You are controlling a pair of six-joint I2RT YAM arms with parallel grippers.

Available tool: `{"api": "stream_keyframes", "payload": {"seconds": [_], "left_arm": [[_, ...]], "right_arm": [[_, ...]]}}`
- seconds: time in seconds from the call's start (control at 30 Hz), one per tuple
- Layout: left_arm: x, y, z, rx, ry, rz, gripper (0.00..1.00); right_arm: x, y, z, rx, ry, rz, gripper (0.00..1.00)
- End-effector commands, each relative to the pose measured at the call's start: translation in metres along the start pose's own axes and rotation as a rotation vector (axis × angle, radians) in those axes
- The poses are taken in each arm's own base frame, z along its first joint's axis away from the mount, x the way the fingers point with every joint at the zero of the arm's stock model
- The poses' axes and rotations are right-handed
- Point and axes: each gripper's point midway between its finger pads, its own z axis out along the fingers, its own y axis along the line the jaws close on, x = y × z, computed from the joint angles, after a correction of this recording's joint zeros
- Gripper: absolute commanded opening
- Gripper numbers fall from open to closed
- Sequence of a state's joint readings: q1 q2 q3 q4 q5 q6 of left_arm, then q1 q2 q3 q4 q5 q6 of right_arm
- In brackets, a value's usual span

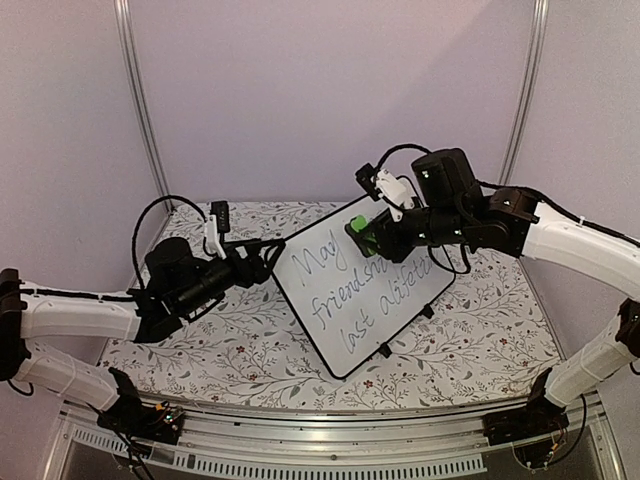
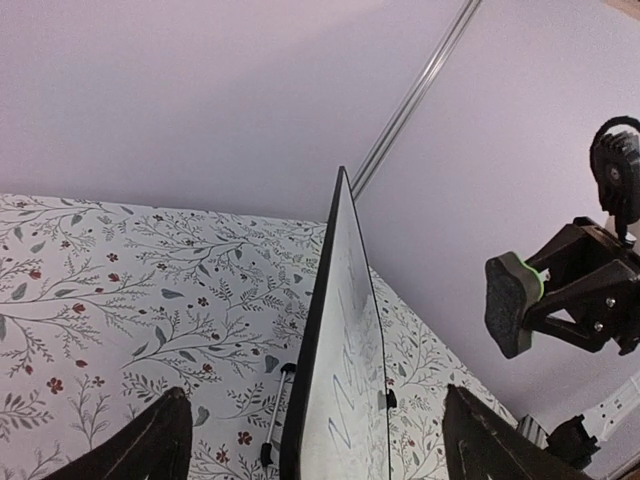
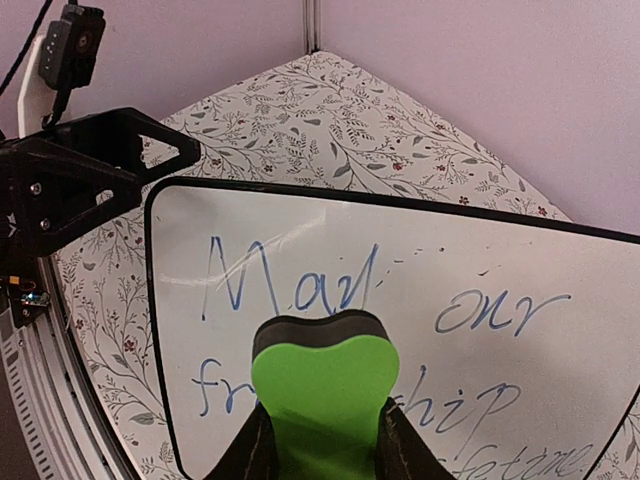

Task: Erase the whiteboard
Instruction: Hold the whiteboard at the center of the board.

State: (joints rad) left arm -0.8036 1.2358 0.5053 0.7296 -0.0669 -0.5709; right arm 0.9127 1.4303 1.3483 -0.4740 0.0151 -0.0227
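The whiteboard [image 1: 385, 300] stands tilted at the table's middle, with blue handwriting across its face and a smear through the first word. My left gripper [image 1: 266, 259] is open at its upper left corner. In the left wrist view the whiteboard [image 2: 345, 390] runs edge-on between the two spread fingers [image 2: 150, 445], touching neither. My right gripper [image 1: 373, 238] is shut on a green eraser [image 1: 357, 229] with a dark felt face, in front of the board's face. The right wrist view shows the eraser [image 3: 322, 375] just in front of the written whiteboard [image 3: 470, 260].
A floral cloth [image 1: 240, 350] covers the table. Purple walls with metal posts [image 1: 140, 100] close the back and sides. An aluminium rail [image 1: 330, 440] runs along the near edge. Small black clip feet [image 1: 383, 350] sit on the board's lower edge, and a thin metal prop [image 2: 275, 415] behind it.
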Motion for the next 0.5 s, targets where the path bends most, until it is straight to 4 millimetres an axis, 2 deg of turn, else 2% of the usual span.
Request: {"api": "stream_keyframes", "payload": {"seconds": [0.0, 0.13, 0.23, 0.47], "left_arm": [[-0.011, 0.004, 0.005, -0.017, -0.009, -0.006, 0.86], [0.004, -0.001, 0.015, 0.024, 0.068, -0.024, 0.85], [0.013, -0.002, 0.013, 0.045, 0.094, -0.035, 0.83], [0.008, -0.003, 0.009, 0.089, 0.070, -0.016, 0.74]], "right_arm": [[-0.019, 0.017, 0.011, 0.016, -0.029, -0.012, 0.32], [-0.021, 0.030, 0.025, 0.025, -0.020, -0.035, 0.32], [-0.017, 0.036, 0.035, 0.050, -0.002, -0.051, 0.32], [-0.017, 0.042, 0.041, 0.036, -0.010, -0.024, 0.32]]}}
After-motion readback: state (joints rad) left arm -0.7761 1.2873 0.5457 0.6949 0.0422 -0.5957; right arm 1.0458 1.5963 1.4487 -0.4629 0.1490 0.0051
